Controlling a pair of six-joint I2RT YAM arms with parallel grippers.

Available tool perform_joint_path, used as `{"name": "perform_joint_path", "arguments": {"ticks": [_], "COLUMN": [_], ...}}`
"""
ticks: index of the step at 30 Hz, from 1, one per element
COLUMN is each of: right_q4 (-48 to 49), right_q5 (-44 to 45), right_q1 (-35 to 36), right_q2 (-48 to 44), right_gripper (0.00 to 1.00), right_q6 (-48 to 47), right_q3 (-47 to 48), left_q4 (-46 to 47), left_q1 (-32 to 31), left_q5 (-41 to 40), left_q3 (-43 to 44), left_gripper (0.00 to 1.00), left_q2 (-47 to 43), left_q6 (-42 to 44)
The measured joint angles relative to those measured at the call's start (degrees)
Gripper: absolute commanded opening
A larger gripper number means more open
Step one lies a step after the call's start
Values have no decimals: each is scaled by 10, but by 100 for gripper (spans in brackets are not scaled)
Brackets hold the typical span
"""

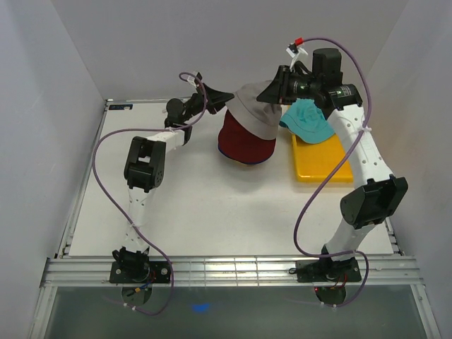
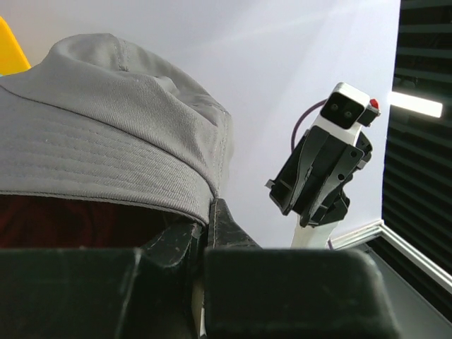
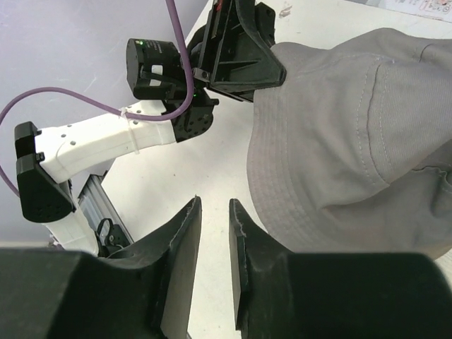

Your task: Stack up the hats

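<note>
A light grey hat [image 1: 252,109] sits tilted on top of a dark red hat [image 1: 244,147] at the table's middle back. My left gripper [image 1: 227,99] is shut on the grey hat's [image 2: 106,134] left brim, and the fabric edge is pinched between its fingers [image 2: 224,226]. The dark red hat [image 2: 49,220] shows under that brim. My right gripper [image 1: 268,94] is at the grey hat's [image 3: 353,134] right side, and its jaws [image 3: 214,206] stand open with nothing between them, just off the brim. A teal hat [image 1: 308,120] lies on the yellow tray [image 1: 321,164].
The yellow tray lies at the right back of the white table [image 1: 198,212], under my right arm [image 1: 360,152]. White walls close in the back and both sides. In the right wrist view my left arm [image 3: 106,138] reaches across the table.
</note>
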Motion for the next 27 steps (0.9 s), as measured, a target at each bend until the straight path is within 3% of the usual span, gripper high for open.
{"name": "perform_joint_path", "arguments": {"ticks": [8, 15, 27], "right_q4": [-2, -12, -11], "right_q5": [31, 76, 114], "right_q1": [25, 24, -4], "right_q2": [0, 0, -42], "right_gripper": [32, 45, 48], "right_q6": [-12, -16, -10], "right_q3": [-35, -46, -129], "left_q4": [68, 89, 91], "left_q1": [17, 22, 29], "left_q5": [5, 9, 19], "left_q3": [-48, -110, -202], "left_gripper": [0, 0, 0], "left_q2": [0, -3, -36], "left_q6": [-33, -56, -62]}}
